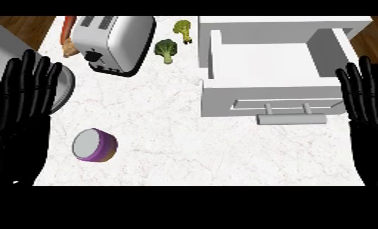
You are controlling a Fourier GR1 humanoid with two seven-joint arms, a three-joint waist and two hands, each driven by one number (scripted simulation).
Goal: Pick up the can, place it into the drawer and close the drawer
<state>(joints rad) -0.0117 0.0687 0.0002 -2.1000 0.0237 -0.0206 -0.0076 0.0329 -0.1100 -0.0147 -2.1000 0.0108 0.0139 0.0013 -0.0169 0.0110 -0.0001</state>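
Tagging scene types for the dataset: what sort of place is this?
Most likely a kitchen counter: a marbled white countertop with a toaster, a broccoli floret and an open white drawer.

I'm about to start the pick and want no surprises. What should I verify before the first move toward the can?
1. Can in view on the counter, nothing touching it: ok.
2. Left hand, the one nearer the can, open and holding nothing: ok.
3. Right hand open and holding nothing: ok.
4. Drawer pulled open, nothing showing inside: ok.
5. Counter between can and drawer free; toaster and broccoli lie farther back: ok.
6. Can standing upright: cannot tell.
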